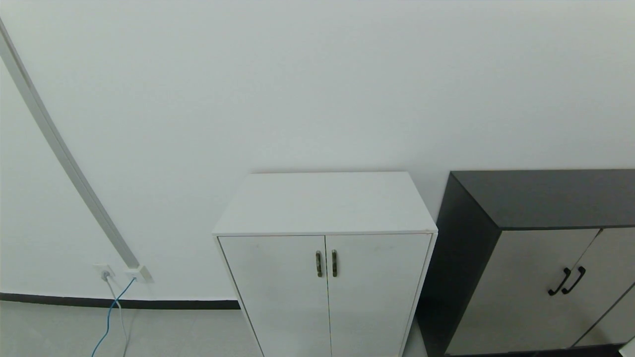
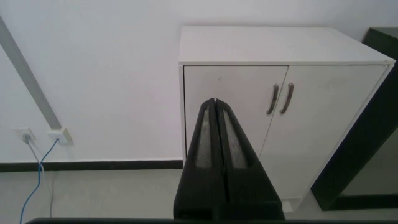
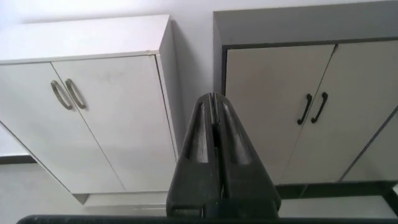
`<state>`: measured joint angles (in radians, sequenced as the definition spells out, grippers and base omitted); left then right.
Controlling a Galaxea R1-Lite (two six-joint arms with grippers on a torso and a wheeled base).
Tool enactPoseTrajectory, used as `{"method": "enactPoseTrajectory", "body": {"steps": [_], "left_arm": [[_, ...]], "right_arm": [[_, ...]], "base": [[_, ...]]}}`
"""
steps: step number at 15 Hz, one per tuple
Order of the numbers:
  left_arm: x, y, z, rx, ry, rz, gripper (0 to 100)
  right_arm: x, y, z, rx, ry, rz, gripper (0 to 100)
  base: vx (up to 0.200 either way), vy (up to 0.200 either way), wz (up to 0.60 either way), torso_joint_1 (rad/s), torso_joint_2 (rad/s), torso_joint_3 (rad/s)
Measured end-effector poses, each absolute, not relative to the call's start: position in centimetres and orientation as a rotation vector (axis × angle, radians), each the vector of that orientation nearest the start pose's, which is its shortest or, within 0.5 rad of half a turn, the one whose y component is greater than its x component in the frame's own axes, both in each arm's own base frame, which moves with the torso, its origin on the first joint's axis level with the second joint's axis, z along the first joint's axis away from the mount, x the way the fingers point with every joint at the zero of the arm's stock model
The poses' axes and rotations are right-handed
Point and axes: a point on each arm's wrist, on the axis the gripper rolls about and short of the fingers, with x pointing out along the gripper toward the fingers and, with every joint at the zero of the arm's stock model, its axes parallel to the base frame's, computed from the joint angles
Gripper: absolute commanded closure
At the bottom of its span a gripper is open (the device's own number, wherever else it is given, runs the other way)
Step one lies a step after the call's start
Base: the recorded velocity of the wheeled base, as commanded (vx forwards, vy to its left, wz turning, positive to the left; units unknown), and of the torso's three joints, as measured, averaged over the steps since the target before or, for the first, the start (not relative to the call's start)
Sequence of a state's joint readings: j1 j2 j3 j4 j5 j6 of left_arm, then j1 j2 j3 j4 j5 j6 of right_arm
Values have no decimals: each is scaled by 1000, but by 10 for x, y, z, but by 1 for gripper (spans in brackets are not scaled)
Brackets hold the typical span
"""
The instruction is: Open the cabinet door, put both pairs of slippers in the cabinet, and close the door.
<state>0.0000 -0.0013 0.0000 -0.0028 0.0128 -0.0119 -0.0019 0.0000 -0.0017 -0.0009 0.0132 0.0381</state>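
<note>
Straight ahead, closed white cabinet point(image 1: 283, 282).

White two-door cabinet point(image 1: 325, 258) upright vs wall, doors shut, paired handles point(image 1: 326, 263) mid-seam.

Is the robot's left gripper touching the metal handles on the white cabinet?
Apart. In the head view the curved metal handles of the white two-door cabinet have nothing on them; the left gripper hangs back from them.
</note>
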Motion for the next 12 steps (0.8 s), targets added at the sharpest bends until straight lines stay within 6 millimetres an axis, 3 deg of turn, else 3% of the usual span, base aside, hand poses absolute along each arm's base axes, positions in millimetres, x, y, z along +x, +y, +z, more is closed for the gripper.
{"method": "enactPoseTrajectory", "body": {"steps": [12], "left_arm": [[-23, 0, 76, -14, -4, 15, 100]], "right_arm": [[-23, 0, 76, 47, -3, 9, 100]], "base": [[0, 0, 0, 0, 0, 0]]}}
